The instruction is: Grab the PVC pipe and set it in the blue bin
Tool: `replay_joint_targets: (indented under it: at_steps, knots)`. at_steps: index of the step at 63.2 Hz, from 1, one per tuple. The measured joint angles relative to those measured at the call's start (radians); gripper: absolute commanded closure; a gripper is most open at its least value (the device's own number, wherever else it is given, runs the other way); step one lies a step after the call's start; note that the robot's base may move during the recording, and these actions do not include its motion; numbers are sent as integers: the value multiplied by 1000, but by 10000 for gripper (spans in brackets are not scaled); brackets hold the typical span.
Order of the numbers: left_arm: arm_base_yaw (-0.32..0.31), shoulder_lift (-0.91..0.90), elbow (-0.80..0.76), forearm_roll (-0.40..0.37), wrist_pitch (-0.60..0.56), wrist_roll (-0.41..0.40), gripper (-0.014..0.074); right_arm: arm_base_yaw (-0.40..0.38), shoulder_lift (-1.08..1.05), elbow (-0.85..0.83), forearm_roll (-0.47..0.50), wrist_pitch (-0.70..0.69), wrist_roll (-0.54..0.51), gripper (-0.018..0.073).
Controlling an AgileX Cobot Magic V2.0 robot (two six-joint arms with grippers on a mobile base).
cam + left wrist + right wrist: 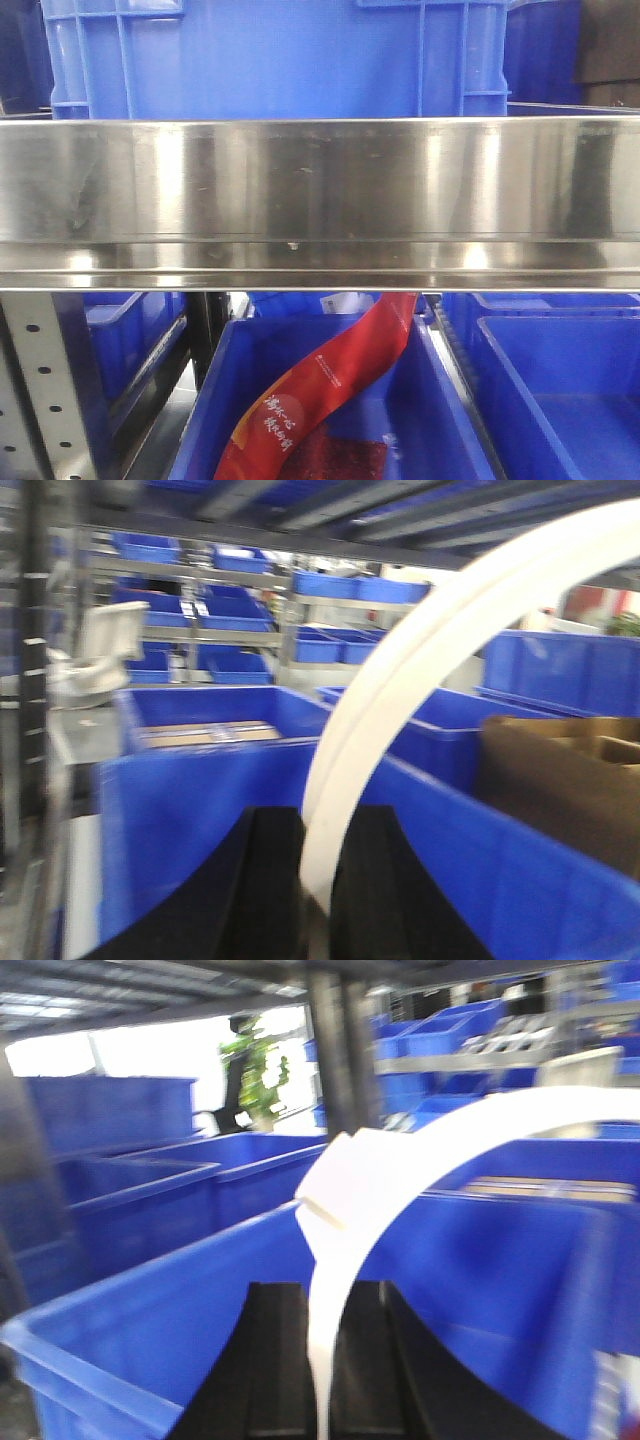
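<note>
A white, curved PVC pipe (420, 670) arcs up and to the right from between my left gripper's (318, 865) black jaws, which are shut on it. The same white pipe (400, 1165) rises from my right gripper (322, 1360), whose jaws are also shut on it, and bends to the right. Both grippers sit over the same large blue bin (190, 810). In the front view neither gripper nor the pipe shows.
A shiny steel shelf edge (320, 200) fills the front view, with a blue crate (280, 55) above it and blue bins below, one holding a red banner (320, 390). A brown cardboard box (565, 780) sits at the right of the left wrist view. Shelving with several blue bins stands behind.
</note>
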Motion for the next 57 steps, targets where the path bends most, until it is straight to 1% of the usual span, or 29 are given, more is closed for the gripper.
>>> replay_joint_targets:
  at_steps: [7, 12, 19, 24, 31, 32, 35, 39, 41, 42, 49, 52, 57]
  knots:
    - [-27, 146, -170, 4, 30, 0, 707, 33, 87, -99, -4, -30, 0, 727]
    - [-27, 239, -290, 6, 66, 0, 707, 38, 154, -160, -7, -58, 0, 727]
    - [-16, 363, -400, 6, 95, 0, 707, 38, 240, -211, -7, -83, 0, 727]
    - [-14, 431, -434, 6, 106, 0, 707, 38, 290, -218, -7, -89, 2, 727]
    - [-14, 491, -440, 6, 146, 0, 705, 38, 336, -218, -7, -78, 2, 727]
    - [-14, 510, -440, 6, 185, 0, 673, 38, 348, -218, -7, -53, 2, 727]
    - [-14, 519, -440, 6, 208, 0, 627, 38, 350, -218, -7, -35, 2, 716]
    - [-14, 521, -440, 6, 230, 0, 542, 38, 350, -218, -4, -30, 2, 663]
    - [-14, 521, -440, 6, 238, 0, 491, 38, 350, -218, -3, -30, 2, 625]
    - [-14, 521, -441, 6, 240, 0, 453, 38, 350, -218, 0, -30, 2, 603]
    - [-14, 521, -446, 6, 253, 0, 302, 38, 350, -218, 2, -27, 2, 386]
    - [-14, 521, -446, 6, 263, 0, 267, 38, 350, -218, 2, -21, 2, 284]
    - [-14, 521, -446, 6, 279, 0, 237, 38, 350, -218, 2, -1, 2, 179]
